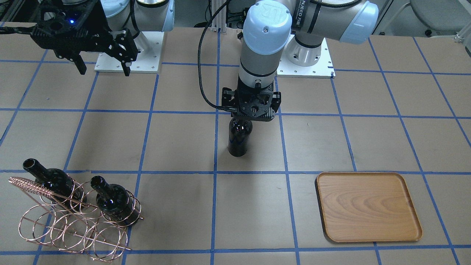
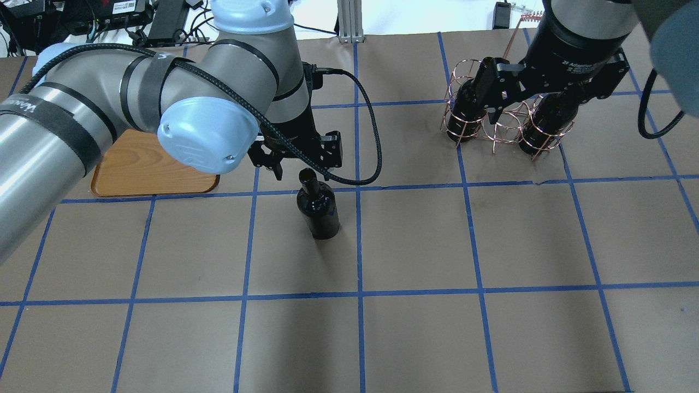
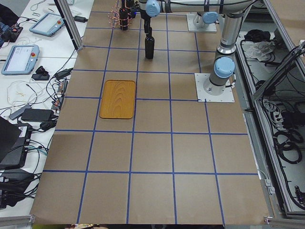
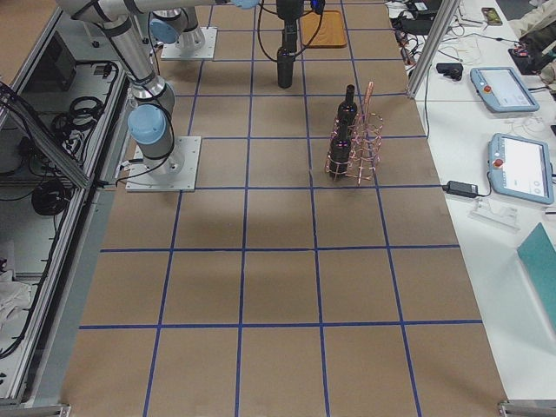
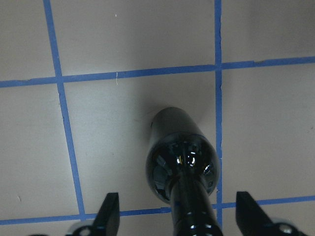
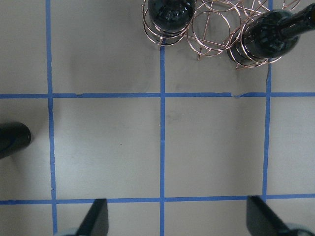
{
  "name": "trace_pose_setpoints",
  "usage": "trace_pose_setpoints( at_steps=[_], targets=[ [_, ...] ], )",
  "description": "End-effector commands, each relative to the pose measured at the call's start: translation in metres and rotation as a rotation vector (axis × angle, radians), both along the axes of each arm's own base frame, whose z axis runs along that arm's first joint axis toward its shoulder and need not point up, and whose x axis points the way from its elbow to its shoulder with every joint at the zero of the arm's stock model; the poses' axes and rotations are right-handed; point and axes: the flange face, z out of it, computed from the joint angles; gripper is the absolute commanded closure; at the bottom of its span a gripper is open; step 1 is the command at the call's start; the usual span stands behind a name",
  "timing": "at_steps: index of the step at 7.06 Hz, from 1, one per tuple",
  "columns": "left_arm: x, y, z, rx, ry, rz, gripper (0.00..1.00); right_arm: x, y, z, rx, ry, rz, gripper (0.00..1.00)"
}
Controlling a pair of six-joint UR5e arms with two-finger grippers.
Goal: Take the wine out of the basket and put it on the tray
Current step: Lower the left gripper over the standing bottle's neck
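— Wine (image 1: 240, 138) first: where do we find it?
— Upright on the table (image 1: 176, 147), straight below the left gripper (image 5: 178, 209). Its neck rises between the fingers, which stand apart and clear of the glass on both sides.
— And the surface?
— We see brown paper ruled into squares by blue tape (image 1: 215, 206). The tray (image 1: 368, 206) lies off to that gripper's side, well apart from the bottle. White mounting plates (image 1: 149, 51) carry both arms. Along the table's far edge we make out white desks with teach pendants (image 4: 521, 165) and cables.
— The other arm?
— The right gripper (image 6: 178, 216) hangs with its fingers spread wide over the paper. The basket (image 1: 73, 228) sits ahead of it, with two more bottles (image 1: 112, 200) in its rings.
— Any writing?
— We read "UR" on the left arm's blue cap (image 1: 265, 22) and "2F Adaptive" on the right gripper's body. Other lettering is too small to read.
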Motion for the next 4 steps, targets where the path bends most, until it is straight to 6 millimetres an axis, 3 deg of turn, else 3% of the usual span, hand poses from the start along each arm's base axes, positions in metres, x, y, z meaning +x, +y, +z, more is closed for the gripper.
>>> trace_pose_setpoints(
  at_steps=[1, 4],
  targets=[
    [0.000, 0.000, -0.002, 0.004, 0.001, -0.003, 0.36, -0.007, -0.001, 0.000, 0.004, 0.001, -0.011, 0.00],
    [-0.002, 0.007, -0.015, 0.034, 0.016, 0.002, 0.44, -0.008, -0.001, 0.000, 0.004, 0.003, -0.014, 0.00]
  ],
)
